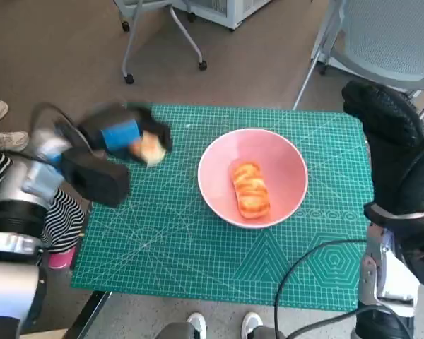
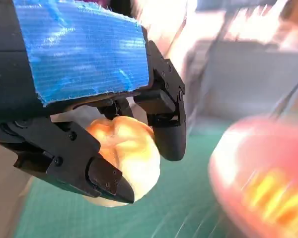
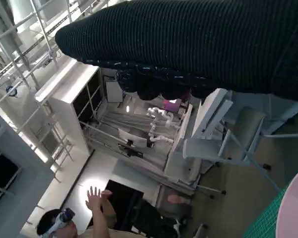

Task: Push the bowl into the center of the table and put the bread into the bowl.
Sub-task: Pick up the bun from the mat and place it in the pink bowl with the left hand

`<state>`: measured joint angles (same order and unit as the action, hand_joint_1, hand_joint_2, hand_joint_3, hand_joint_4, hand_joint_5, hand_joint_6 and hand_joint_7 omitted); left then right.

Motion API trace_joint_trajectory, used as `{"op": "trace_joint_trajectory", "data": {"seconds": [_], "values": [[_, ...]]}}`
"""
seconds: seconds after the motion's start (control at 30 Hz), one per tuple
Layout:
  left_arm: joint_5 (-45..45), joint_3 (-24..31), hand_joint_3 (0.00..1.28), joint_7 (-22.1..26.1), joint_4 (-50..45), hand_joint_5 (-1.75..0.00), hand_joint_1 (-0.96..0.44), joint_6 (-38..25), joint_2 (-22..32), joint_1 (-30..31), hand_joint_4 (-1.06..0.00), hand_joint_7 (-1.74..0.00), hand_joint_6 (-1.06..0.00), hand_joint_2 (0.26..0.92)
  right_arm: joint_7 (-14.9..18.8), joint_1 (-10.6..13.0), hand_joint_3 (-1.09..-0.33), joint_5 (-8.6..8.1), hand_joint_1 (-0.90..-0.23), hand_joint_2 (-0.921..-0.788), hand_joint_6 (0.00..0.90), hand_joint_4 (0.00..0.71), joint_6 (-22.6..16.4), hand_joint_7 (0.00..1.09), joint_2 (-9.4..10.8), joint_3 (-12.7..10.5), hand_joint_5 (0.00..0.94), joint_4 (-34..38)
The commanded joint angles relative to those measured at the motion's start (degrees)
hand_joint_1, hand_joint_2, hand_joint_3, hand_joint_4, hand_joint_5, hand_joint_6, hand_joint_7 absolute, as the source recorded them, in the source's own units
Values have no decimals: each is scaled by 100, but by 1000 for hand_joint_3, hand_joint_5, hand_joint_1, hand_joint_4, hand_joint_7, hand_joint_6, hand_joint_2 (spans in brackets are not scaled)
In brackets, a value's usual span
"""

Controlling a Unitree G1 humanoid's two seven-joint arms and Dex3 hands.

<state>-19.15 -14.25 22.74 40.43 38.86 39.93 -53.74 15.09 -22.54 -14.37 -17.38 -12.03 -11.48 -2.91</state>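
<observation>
Green mat (image 1: 198,247); seemingly bread (image 2: 126,158) in left hand (image 2: 89,129).

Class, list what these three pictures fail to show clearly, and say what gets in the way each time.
- Left hand and its bread roll: motion-blurred in the head view.
- Pink bowl: smeared by blur in the left wrist view, its contents unreadable.
- Right hand: the glove's back hides its fingers in the right wrist view.
- Table: side edges partly hidden by the arms.
</observation>
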Motion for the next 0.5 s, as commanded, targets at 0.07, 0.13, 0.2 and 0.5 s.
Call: {"op": "trace_joint_trajectory", "data": {"seconds": [0.07, 0.13, 0.2, 0.5], "values": [[921, 560, 58, 213, -1414, -1064, 2, -520, -224, 233, -739, -1185, -655, 908, -55, 20, -716, -20, -686, -921, 32, 168, 122, 560, 18, 16, 0, 52], [1133, 654, 53, 250, -1745, -1059, 1, -616, -327, 153, -762, -1144, -677, 899, -53, 12, -716, -22, -690, -921, 35, 168, 123, 562, 21, 24, 0, 59], [1238, 697, 52, 306, -1969, -1070, 1, -719, -405, 95, -773, -1114, -684, 896, -48, 7, -716, -25, -691, -921, 36, 168, 116, 562, 23, 29, 0, 72], [946, 430, 73, 440, -2750, -1150, 1, -1171, -901, -115, -816, -891, -770, 861, -11, 4, -714, -54, -693, -921, 40, 169, 84, 563, 24, 37, 1, 115]]}}
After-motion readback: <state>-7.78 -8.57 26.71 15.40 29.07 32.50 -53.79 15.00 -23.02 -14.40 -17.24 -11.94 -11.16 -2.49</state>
